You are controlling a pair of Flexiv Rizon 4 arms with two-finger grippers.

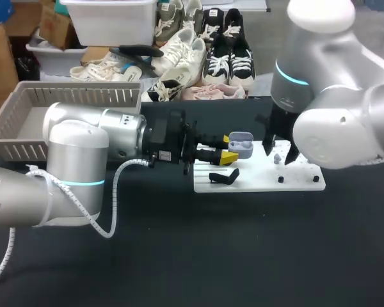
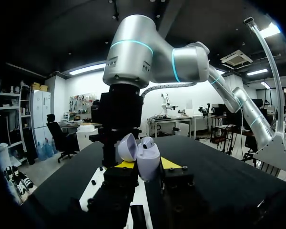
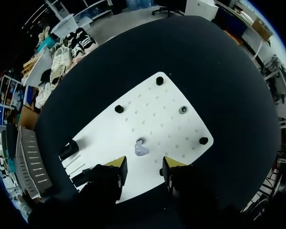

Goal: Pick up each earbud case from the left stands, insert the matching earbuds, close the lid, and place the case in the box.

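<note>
1. Okay, head view first. Your left gripper (image 1: 228, 149) is clamped on the open earbud case (image 1: 241, 144) and holds it over the left end of the white board (image 1: 256, 184), above a black stand (image 1: 223, 176). Your right gripper (image 1: 278, 150) hangs just right of the case with its fingers apart, directly over a loose earbud (image 1: 277, 158) lying on the board. The right arm is clearly the nearer one to that earbud. From the earbud, the case lies close by on the left. The grey box (image 1: 25, 121) sits well apart at the far left, behind the left arm.

2. Left wrist view. The yellow tips press the earbud case (image 2: 148, 160) from both sides, so it is gripped. Its lid (image 2: 127, 147) is swung open to the left in this view; the right arm (image 2: 133, 52) stands straight ahead of the fingers. You cannot tell from here whether anything sits inside the case.

3. Right wrist view. The right gripper (image 3: 144, 167) has its fingers spread and nothing is between them. The earbud (image 3: 141, 148) lies on the board (image 3: 152, 109) just ahead of the gap, roughly centred between the two tips. Its long axis seems to run outward from the gripper, across the closing line, but it is small, so treat that as a guess. My read is that a straight drop brings the fingers around it with no sideways correction.
</note>
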